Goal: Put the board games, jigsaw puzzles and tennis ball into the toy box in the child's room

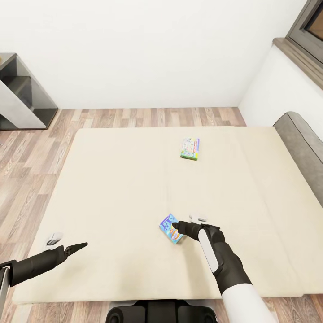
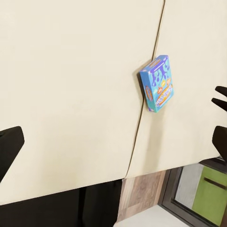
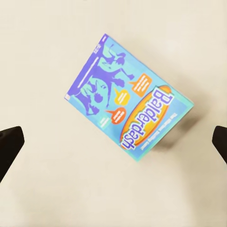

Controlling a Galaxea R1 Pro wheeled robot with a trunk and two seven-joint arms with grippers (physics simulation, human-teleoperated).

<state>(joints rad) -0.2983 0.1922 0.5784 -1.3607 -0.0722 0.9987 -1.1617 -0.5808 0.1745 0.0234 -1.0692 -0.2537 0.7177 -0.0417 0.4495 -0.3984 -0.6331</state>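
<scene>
Two board games lie on the beige bed (image 1: 112, 188). A blue-purple "Balderdash" box (image 1: 170, 228) (image 3: 127, 116) (image 2: 157, 82) sits near the front. A green-edged pale blue box (image 1: 190, 149) lies farther back. My right gripper (image 1: 176, 227) (image 3: 114, 142) hovers open right over the Balderdash box, one dark fingertip on each side of it and apart from it. My left gripper (image 1: 80, 246) (image 2: 116, 142) is open and empty over the mattress, well left of that box. The table, toy box, jigsaw puzzles and tennis ball are out of view.
A grey headboard (image 1: 301, 143) bounds the bed on the right, below a dark-framed window (image 1: 309, 27). A dark grey cabinet (image 1: 22, 96) stands at the far left on the wood floor (image 1: 148, 117). White walls close the back.
</scene>
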